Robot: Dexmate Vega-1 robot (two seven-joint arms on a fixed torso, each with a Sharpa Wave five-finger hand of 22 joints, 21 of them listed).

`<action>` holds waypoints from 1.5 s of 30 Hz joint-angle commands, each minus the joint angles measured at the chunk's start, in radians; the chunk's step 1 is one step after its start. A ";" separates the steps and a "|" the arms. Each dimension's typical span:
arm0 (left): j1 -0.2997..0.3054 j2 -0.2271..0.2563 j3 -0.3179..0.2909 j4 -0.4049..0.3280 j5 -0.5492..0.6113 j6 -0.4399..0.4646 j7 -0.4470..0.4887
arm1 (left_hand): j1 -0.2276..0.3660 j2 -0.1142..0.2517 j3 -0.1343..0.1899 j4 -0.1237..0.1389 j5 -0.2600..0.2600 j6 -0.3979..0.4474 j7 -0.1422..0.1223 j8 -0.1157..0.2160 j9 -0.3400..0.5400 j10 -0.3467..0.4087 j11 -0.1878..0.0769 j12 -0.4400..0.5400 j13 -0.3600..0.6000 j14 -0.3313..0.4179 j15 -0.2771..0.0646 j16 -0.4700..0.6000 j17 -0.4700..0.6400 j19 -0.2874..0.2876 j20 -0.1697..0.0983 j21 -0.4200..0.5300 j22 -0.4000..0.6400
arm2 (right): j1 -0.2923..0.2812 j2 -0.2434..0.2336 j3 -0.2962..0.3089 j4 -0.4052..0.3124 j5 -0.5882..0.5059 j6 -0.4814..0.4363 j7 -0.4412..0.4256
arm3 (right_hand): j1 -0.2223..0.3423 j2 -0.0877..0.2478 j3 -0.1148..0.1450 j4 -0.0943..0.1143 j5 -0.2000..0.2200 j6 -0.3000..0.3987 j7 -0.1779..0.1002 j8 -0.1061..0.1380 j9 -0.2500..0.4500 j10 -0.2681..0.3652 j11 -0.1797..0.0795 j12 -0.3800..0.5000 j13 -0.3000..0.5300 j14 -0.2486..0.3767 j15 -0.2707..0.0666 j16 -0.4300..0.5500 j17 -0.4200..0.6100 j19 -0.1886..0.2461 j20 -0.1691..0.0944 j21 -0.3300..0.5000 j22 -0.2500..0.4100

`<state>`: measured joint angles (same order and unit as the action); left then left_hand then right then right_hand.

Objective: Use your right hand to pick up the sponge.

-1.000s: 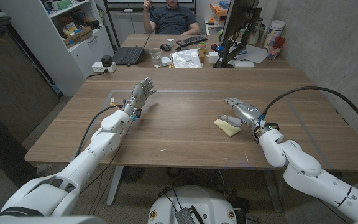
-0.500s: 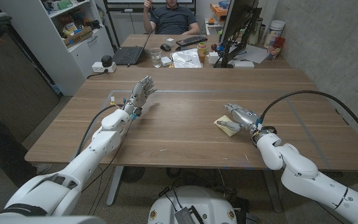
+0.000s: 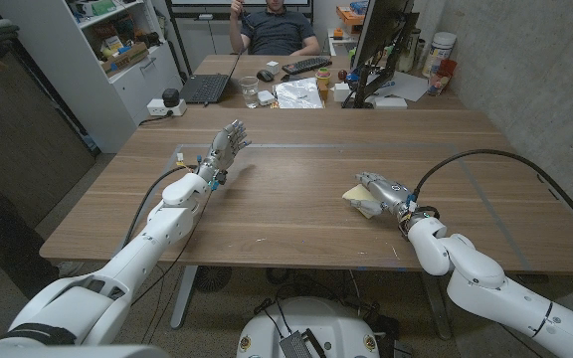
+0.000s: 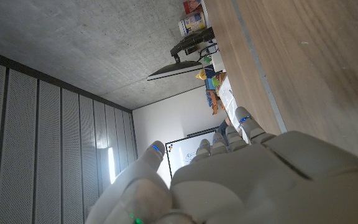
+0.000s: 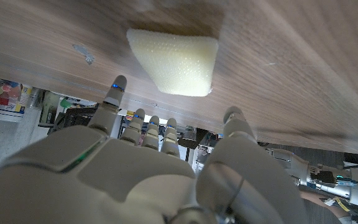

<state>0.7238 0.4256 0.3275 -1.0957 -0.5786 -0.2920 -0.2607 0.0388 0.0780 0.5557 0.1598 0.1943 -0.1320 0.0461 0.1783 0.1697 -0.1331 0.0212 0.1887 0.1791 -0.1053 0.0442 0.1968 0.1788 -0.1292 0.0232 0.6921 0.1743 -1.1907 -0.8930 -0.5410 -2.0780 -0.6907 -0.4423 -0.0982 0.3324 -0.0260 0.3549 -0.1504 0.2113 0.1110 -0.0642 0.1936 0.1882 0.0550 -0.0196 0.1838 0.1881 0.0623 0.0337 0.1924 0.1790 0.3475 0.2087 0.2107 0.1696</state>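
Wooden table [image 3: 296, 214]: broad, sponge on its right half. Desk behind with laptop [image 3: 207, 88], monitor [image 3: 381, 40]: well apart, no obstruction.
Left hand [image 3: 225, 149]: raised above table's left half, fingers spread, holding nothing, idle.
Right hand [image 3: 384, 190]: over sponge, fingers apart, not closed on it; contact unclear.
Sponge [image 5: 176, 62]: pale yellow, lying on table beneath right hand.
Step, by judgement: reach done, grasp pending. Next: lower, bracket sponge, close, lift.

An office: beyond the wooden table [image 3: 296, 199], at twelve o'clock, a desk carries a laptop [image 3: 207, 88], keyboard [image 3: 306, 66] and monitor [image 3: 381, 40], with shelves [image 3: 117, 45] at eleven.
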 commanded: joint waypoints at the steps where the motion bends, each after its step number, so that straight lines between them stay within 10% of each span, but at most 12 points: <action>1: -0.005 -0.005 -0.004 0.013 -0.002 -0.007 -0.009 | -0.010 0.056 -0.004 0.001 0.003 0.007 0.000 0.008 0.006 -0.001 0.004 0.005 0.003 -0.002 0.005 0.001 0.002 0.003 0.003 -0.002 0.004 | 0.020 -0.004 -0.030 0.010 0.004 -0.004 0.013 | 0.015 0.002 0.005 -0.007 0.007 0.009 0.002 0.006 0.004 0.009 0.003 0.010 0.006 0.003 0.005 0.001 0.005 0.012 0.000 0.000 0.005; 20: -0.007 -0.006 -0.001 0.017 0.007 -0.005 -0.007 | -0.014 0.054 -0.008 0.004 0.003 0.011 -0.002 0.008 0.006 -0.001 0.004 0.005 0.003 -0.002 0.005 0.001 0.002 0.007 0.003 -0.006 0.005 | 0.031 -0.008 -0.050 0.015 0.018 -0.007 0.025 | 0.096 0.013 0.026 -0.022 0.024 0.038 0.004 0.016 0.004 0.041 0.001 0.021 0.005 0.045 -0.018 0.015 0.004 0.064 -0.013 0.007 0.005; 38: -0.006 -0.006 -0.009 0.015 0.004 -0.029 -0.009 | -0.017 0.055 -0.011 0.007 0.004 0.013 -0.004 0.007 0.006 0.002 0.002 0.006 0.003 0.000 0.005 0.002 0.003 0.009 0.003 -0.010 0.005 | 0.054 -0.007 -0.073 0.018 -0.030 -0.031 0.044 | 0.468 0.048 0.066 -0.029 0.056 0.230 -0.030 0.042 0.004 0.212 -0.029 0.042 0.013 0.329 -0.127 0.099 0.027 0.392 -0.139 0.079 0.015; 45: -0.012 -0.006 -0.005 0.029 0.009 -0.027 -0.012 | -0.018 0.055 -0.012 0.008 0.004 0.014 -0.005 0.007 0.006 0.002 0.004 0.006 0.003 0.000 0.003 0.002 0.003 0.010 0.003 -0.011 0.005 | 0.046 0.003 -0.066 0.040 -0.035 0.014 -0.037 | 0.638 0.112 0.026 -0.018 0.037 0.451 -0.024 0.085 0.010 0.447 -0.029 0.121 0.039 0.596 -0.209 0.275 0.132 0.554 -0.244 0.159 0.036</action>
<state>0.7170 0.4196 0.3214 -1.0784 -0.5725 -0.3128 -0.2686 0.0306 0.0778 0.5471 0.1684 0.1943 -0.1195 0.0372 0.1816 0.1747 -0.1331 0.0212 0.1887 0.1791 -0.1053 0.0442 0.1968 0.1788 -0.1253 0.0273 0.6841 0.1743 -1.1417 -0.9006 -0.6067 -2.0611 -0.7113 -0.4598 -0.0677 0.9095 0.0533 0.3937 -0.1681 0.2575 0.4836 -0.0920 0.2619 0.1932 0.4188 -0.0558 0.2695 0.2125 0.5609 -0.0465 0.3980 0.2616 0.6255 0.1998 0.3181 0.1693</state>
